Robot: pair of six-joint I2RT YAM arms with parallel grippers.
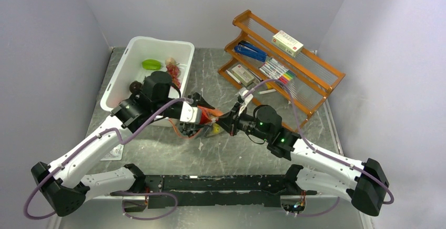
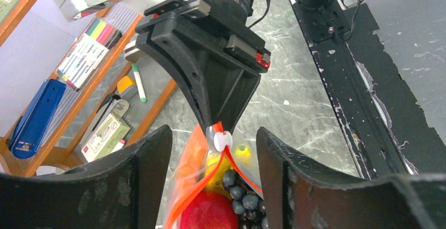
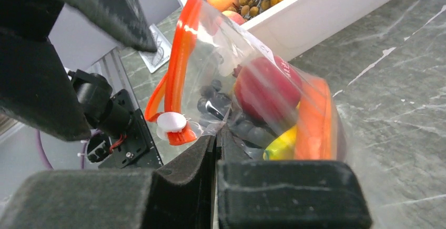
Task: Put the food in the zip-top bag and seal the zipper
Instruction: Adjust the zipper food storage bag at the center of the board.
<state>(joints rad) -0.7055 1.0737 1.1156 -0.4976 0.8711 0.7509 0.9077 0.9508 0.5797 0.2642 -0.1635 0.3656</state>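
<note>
The clear zip-top bag point(image 3: 221, 55) hangs between my two grippers, its mouth open. Inside are a red round fruit point(image 3: 265, 89), dark grapes point(image 2: 244, 197), a yellow banana bunch point(image 3: 281, 145) and an orange-rimmed slab point(image 3: 313, 123). The orange-red zipper point(image 3: 181, 45) runs along the mouth, with its white slider tab point(image 2: 222, 139) at the end near my right gripper. My right gripper point(image 3: 216, 134) is shut on the bag's corner just beside the slider. My left gripper point(image 2: 213, 134) is open, its fingers straddling the bag's mouth. In the top view the bag point(image 1: 210, 127) sits between the left gripper point(image 1: 201, 114) and right gripper point(image 1: 227, 122).
A white bin point(image 1: 120, 76) at the back left holds more toy foods. An orange wooden rack point(image 1: 315, 89) with markers, boxes and a blue stapler stands at the back right. A small sheet point(image 1: 113, 152) lies at the left. A black rail point(image 1: 221, 184) runs along the near edge.
</note>
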